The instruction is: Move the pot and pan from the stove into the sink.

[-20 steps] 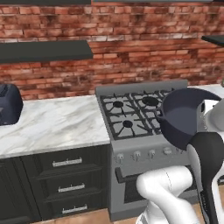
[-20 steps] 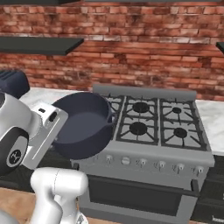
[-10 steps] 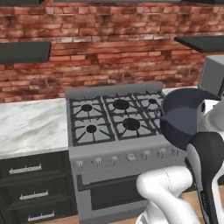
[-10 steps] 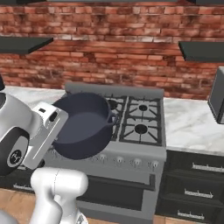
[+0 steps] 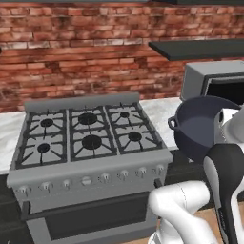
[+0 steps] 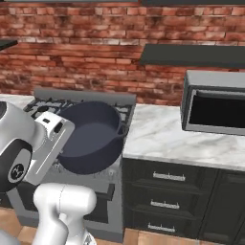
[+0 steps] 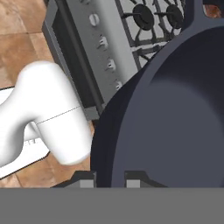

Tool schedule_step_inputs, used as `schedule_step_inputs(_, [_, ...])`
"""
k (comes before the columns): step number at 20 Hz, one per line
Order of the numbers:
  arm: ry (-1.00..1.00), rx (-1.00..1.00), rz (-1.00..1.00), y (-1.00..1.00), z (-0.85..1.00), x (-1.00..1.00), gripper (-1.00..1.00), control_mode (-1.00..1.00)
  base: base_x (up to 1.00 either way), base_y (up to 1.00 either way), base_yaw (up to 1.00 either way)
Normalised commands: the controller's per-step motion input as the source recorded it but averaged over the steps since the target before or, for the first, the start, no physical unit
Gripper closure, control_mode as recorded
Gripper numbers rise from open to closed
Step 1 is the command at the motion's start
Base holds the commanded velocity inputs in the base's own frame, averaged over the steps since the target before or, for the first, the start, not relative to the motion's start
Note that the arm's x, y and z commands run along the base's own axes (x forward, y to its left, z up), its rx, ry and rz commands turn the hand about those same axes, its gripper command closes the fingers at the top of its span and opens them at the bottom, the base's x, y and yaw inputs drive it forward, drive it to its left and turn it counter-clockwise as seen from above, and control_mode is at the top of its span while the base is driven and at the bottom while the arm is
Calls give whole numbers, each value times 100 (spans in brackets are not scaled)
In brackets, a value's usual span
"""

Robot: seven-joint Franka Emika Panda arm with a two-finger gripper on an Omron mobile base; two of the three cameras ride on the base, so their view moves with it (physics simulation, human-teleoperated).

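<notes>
**A:** Start on your left. What do you see?

**B:** The stove (image 5: 90,143), its six burners bare under the grates. To its right, off the stove, the pot (image 5: 200,126) hangs in the air in front of the marble tabletop (image 6: 167,136), clear of any surface.

**A:** Which way does your pot face?

**B:** It is tipped on its side, mouth turned up and away from the brick wall, one loop handle toward the stove.

**A:** And your arm?

**B:** Folded close to the base, wrist raised. The end effector (image 7: 109,177) has its two fingertips set close on either side of the pot's rim, gripping it.
</notes>
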Motion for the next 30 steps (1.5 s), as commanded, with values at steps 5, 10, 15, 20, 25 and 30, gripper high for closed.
schedule_step_inputs(5, [0,0,0,0,0,0,100,100,28,-100,-1])
schedule_step_inputs(10, [0,0,0,0,0,0,100,100,28,-98,-1])
schedule_step_inputs(15, [0,0,0,0,0,0,100,100,29,-97,0])
schedule_step_inputs(20, [0,0,0,0,0,0,100,100,14,-74,0])
schedule_step_inputs(25, [0,0,0,0,0,0,100,100,-3,-25,-26])
schedule_step_inputs(30, [0,0,0,0,0,0,100,100,0,-5,-48])
